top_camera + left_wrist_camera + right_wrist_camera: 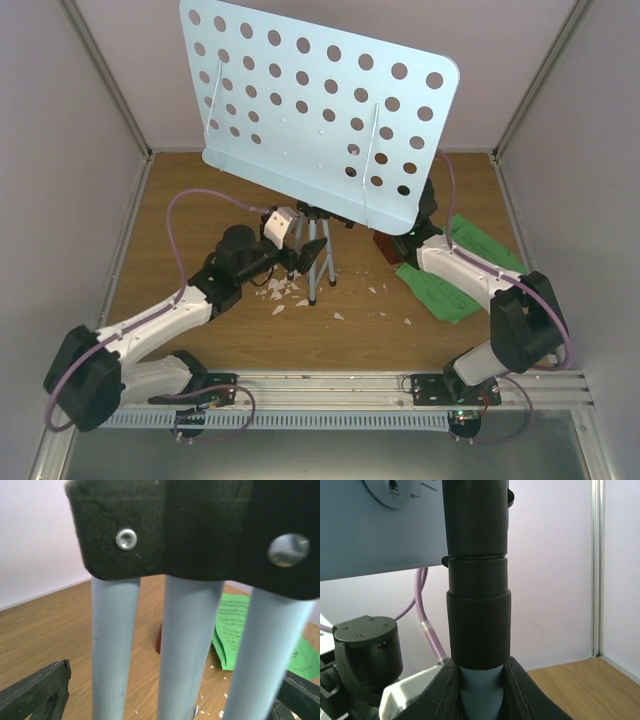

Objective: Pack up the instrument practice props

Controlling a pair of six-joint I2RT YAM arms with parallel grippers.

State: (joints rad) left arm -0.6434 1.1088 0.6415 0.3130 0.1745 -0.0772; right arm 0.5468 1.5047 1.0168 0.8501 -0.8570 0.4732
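Your right pincer clamps the stand's post while the left pincer gapes around its legs; it's stiff, top-heavy metal, so grip low.

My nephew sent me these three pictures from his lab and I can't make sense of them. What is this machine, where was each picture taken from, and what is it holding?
Two robot arms are bolted at the near edge of a wooden table. The wide picture looks down from above and behind them; the other two come from a camera on each wrist. In the middle stands a pale blue music stand on grey tripod legs. The right gripper has its jaws closed around the stand's post, just under a black collar. The left gripper is at the legs with its jaws wide open, holding nothing. Green sheet music, a reddish-brown metronome and white crumbs lie on the table.
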